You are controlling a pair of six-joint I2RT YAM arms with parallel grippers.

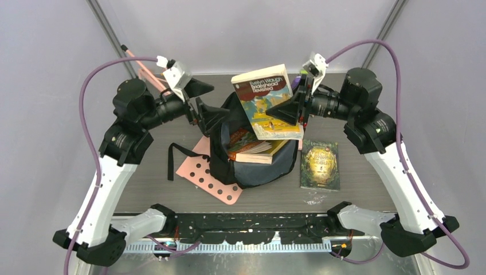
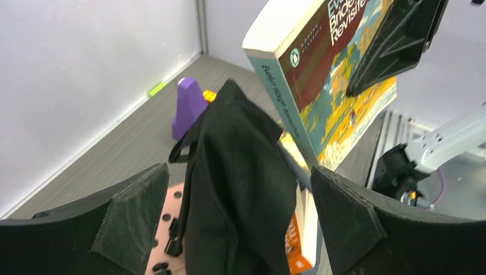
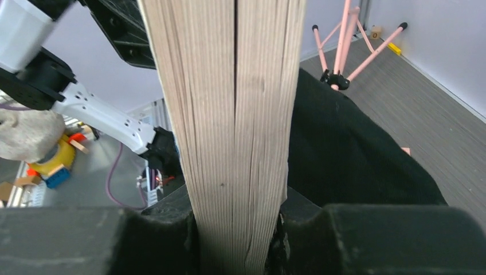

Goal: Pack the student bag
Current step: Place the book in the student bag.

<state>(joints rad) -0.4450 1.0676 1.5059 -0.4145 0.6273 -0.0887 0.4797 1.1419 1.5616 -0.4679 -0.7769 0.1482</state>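
The black student bag (image 1: 252,163) stands open at the table's middle, with a few books (image 1: 252,146) inside it. My right gripper (image 1: 292,112) is shut on a "Brideshead Revisited" paperback (image 1: 266,100) and holds it tilted above the bag's mouth. The book's page edge (image 3: 229,103) fills the right wrist view between the shut jaws (image 3: 238,229). My left gripper (image 1: 209,112) is open at the bag's left rim. In the left wrist view its wide jaws (image 2: 238,212) straddle a raised fold of the bag (image 2: 235,172) without touching it.
A pink perforated board (image 1: 209,175) lies under the bag. A green book (image 1: 320,165) lies flat to the bag's right. A purple object (image 2: 189,106) stands behind the bag. A pink stand (image 1: 146,71) leans at the back left.
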